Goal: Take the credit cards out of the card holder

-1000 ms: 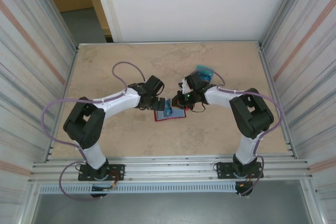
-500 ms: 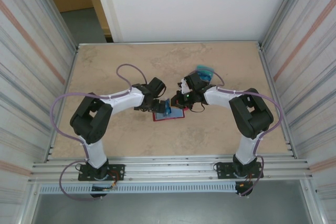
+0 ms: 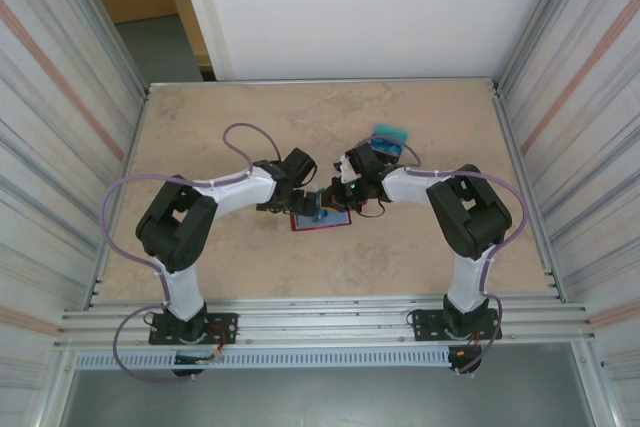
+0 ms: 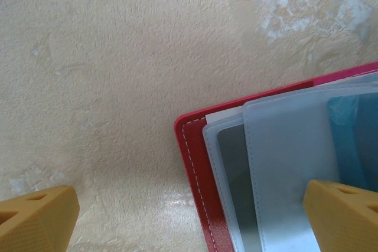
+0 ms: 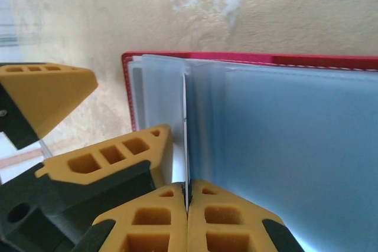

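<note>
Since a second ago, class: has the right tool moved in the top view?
Yes. The right tool, pinching a leaf of the holder, has shifted slightly left, away from the teal card pile behind it.

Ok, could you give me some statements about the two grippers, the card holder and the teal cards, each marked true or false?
1. The left gripper has its jaws open. True.
2. The card holder lies closed on the table. False: it lies open, with its pale pockets showing.
3. The right gripper is shut on a thin upright sheet of the holder. True.
4. The teal card pile lies beside the left arm's base. False: it lies on the far side of the right gripper.
</note>
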You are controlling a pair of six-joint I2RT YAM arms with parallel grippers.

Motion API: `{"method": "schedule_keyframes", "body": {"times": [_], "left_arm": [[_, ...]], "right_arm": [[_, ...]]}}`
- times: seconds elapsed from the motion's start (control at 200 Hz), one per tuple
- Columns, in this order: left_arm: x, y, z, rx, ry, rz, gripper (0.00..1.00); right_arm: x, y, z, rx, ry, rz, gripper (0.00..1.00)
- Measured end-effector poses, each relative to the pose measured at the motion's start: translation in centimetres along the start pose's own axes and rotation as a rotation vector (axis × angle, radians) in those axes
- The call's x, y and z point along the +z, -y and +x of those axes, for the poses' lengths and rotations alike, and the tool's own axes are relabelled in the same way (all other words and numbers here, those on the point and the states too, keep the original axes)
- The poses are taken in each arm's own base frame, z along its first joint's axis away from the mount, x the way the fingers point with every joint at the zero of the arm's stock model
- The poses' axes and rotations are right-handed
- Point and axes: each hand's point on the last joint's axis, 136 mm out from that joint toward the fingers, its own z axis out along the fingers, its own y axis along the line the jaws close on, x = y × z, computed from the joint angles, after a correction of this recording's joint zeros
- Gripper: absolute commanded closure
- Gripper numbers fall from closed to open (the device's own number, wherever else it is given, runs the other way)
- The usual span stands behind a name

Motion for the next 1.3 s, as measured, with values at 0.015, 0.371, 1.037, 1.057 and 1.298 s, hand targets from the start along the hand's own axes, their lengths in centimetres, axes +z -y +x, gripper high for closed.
{"method": "schedule_keyframes", "body": {"times": [0.015,0.371,1.037,1.057,1.298], "left_arm": [[0.0,0.0,0.0,0.000,0.000,0.000,0.01],[0.1,-1.0,-0.6,-0.026,0.010,-0.004,0.01],[-2.7,-2.2,-2.6,-0.009,0.067,-0.003,0.01],[-3.1,-2.2,-2.8,-0.011,0.077,0.001,0.01],[-8.3,-2.4,-4.2,-0.036,0.204,0.060,0.01]], "right_arm": [[0.0,0.0,-0.1,-0.002,0.002,0.006,1.00],[-5.2,-0.5,-2.3,-0.123,0.085,0.173,1.00],[-19.8,1.2,-14.4,-0.652,0.206,0.496,1.00],[-19.8,1.4,-14.4,-0.668,0.197,0.504,1.00],[-19.3,3.9,-15.0,-0.852,0.096,0.615,1.00]]}}
